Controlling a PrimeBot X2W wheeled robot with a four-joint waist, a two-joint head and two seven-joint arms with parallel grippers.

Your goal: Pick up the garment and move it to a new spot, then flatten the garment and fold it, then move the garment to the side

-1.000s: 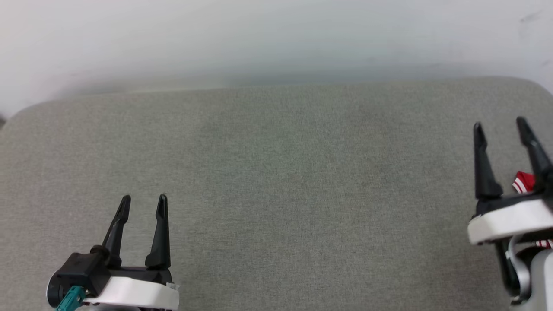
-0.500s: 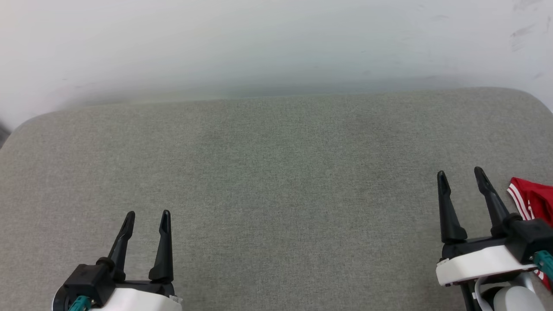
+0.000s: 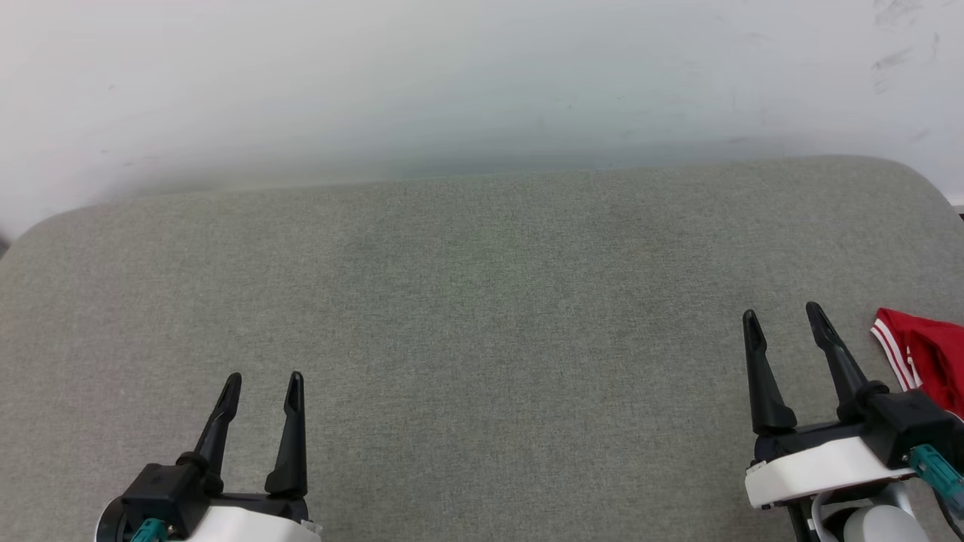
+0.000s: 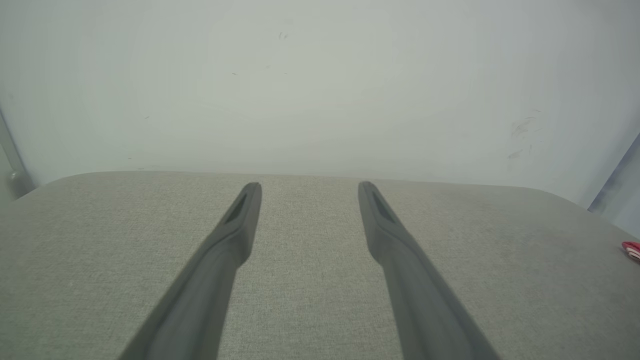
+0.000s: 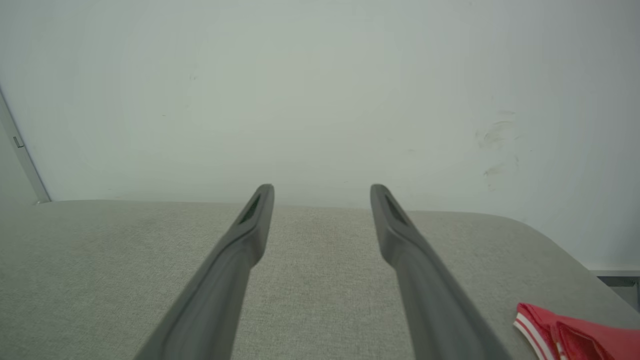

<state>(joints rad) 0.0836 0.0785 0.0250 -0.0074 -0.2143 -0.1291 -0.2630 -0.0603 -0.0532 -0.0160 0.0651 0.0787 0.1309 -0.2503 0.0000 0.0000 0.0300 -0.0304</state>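
Note:
The garment (image 3: 930, 357) is bright red with red-and-white stripe trim and lies at the far right of the grey padded surface, cut off by the head view's right edge. My right gripper (image 3: 783, 320) stands open just left of it, apart from the cloth, nothing between its fingers. In the right wrist view a corner of the garment (image 5: 575, 335) lies at the lower right, beside the open right gripper (image 5: 322, 192). My left gripper (image 3: 263, 384) is open at the lower left, far from the garment (image 4: 631, 248), whose tip shows at the left wrist view's right edge beyond the left gripper (image 4: 309, 189).
The grey padded surface (image 3: 482, 316) spreads across the view with rounded far corners. A pale wall (image 3: 482, 75) rises right behind its far edge. Past the right corner there is a drop to the floor (image 5: 620, 282).
The head camera has shifted. My right gripper has drawn back and down from beside the garment, and more of the red cloth shows. The left gripper has barely moved.

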